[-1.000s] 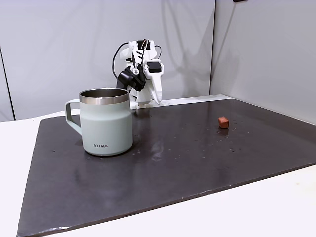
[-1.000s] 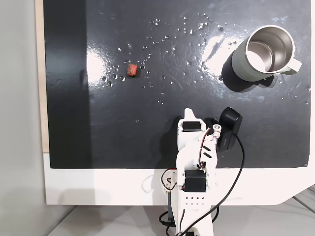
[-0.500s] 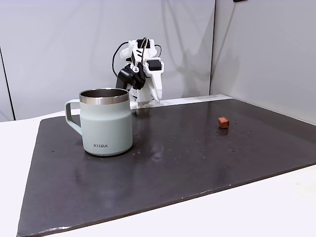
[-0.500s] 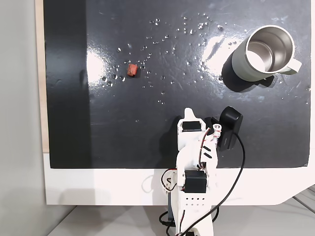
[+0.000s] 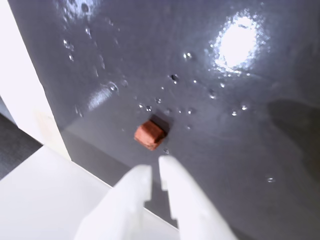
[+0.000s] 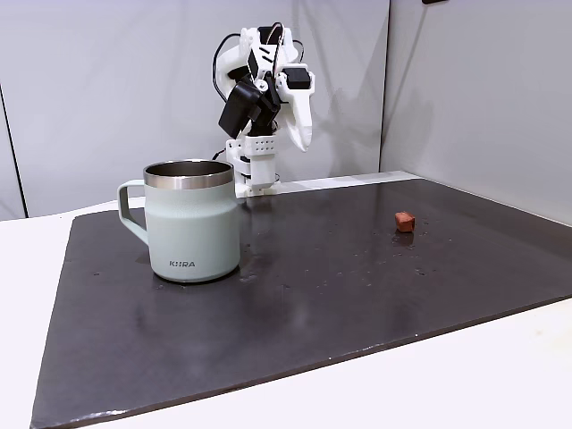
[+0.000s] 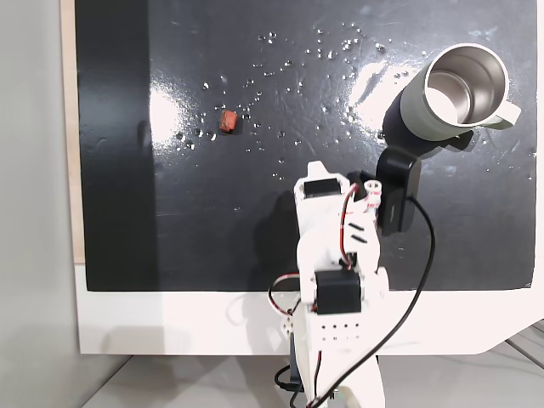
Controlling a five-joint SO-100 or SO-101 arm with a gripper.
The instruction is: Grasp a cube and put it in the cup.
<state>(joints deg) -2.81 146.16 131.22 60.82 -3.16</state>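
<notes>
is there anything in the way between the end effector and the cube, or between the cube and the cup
Nothing visible blocks either path. In the wrist view the end effector points at the cube with only bare dark mat and water droplets between them. From above, the stretch of mat from the cube to the cup holds droplets alone.

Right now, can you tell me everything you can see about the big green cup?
The cup is a big pale sage-green mug with a shiny steel rim and steel inside. It looks empty. It has a loop handle on its side and small "KIIRA" lettering near the bottom. It stands upright on the dark glossy mat, near the arm's base and far across the mat from the little cube. Only the mat touches it; the gripper is up in the air, away from it.
</notes>
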